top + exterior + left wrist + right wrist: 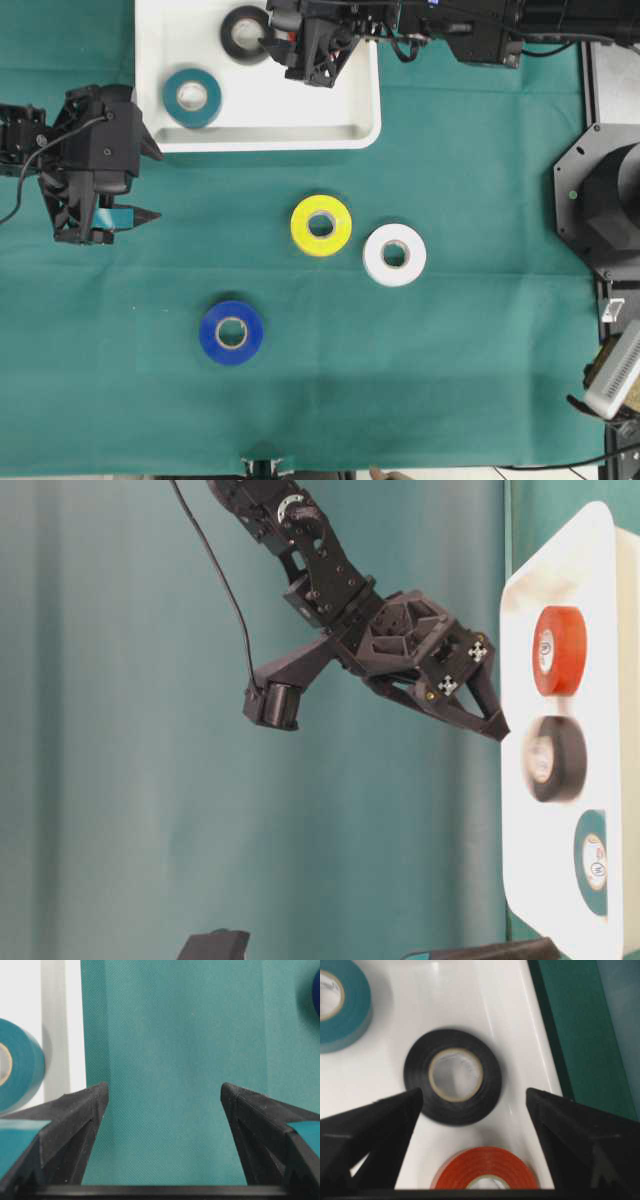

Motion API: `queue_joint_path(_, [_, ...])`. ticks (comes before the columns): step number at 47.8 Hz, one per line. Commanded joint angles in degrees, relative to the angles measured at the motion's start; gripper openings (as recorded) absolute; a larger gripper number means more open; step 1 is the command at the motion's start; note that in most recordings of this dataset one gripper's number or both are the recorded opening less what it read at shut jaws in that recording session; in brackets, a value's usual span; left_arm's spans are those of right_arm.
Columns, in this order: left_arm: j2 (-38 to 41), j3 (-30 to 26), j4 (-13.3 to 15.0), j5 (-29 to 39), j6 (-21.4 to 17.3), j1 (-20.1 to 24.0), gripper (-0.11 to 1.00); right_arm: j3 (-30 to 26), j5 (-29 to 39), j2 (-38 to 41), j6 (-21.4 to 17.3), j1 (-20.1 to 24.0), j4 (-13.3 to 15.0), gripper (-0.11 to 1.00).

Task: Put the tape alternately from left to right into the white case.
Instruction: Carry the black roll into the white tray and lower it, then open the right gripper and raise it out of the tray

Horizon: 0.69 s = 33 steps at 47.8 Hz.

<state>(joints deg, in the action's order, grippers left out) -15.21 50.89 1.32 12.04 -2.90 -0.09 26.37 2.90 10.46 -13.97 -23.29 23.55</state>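
Black tape (452, 1083) lies loose in the white case (520, 1035) between the right hand's (475, 1102) spread fingers; left hand (162, 1097) gapes too.

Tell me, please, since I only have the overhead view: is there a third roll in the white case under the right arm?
Observer: Yes, a red-orange roll lies flat in the white case, next to the black roll.
Operator: Does the right tool hold the black roll?
Observer: No, the right tool stands open above it, fingers clear on both sides.
Operator: And the left tool?
Observer: The left tool is open over bare green cloth, with nothing between its fingers.
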Motion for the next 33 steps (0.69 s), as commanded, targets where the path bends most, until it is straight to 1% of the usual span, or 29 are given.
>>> queue_joint_path(1, [-0.4, -0.7, 0.2, -0.4, -0.1, -0.2, 0.96, -1.3, 0.2, -1.1, 0.0, -0.1, 0.2, 0.76])
queue_joint_path(2, [-0.4, -0.7, 0.2, -0.4, -0.1, -0.2, 0.96, -1.2, 0.3, -1.1, -0.1, -0.1, 0.2, 0.8])
queue_joint_path(3, [-0.4, -0.7, 0.2, -0.4, -0.1, -0.2, 0.96, -1.3, 0.3, -1.0, -0.1, -0.1, 0.2, 0.81])
queue_joint_path(7, [-0.4, -0.8, 0.2, -0.4, -0.1, -0.2, 0.96, -1.1, 0.3, -1.0, -0.1, -0.1, 0.2, 0.78])
queue_joint_path(24, [-0.5, -1.0, 0.2, -0.4, -0.1, -0.2, 0.96, -1.1, 0.3, -1.1, -0.3, -0.1, 0.2, 0.78])
queue_joint_path(33, [-0.5, -1.0, 0.2, -0.4, -0.1, -0.2, 0.96, -0.4, 0.3, -1.8, -0.4, 0.9, 0.1, 0.78])
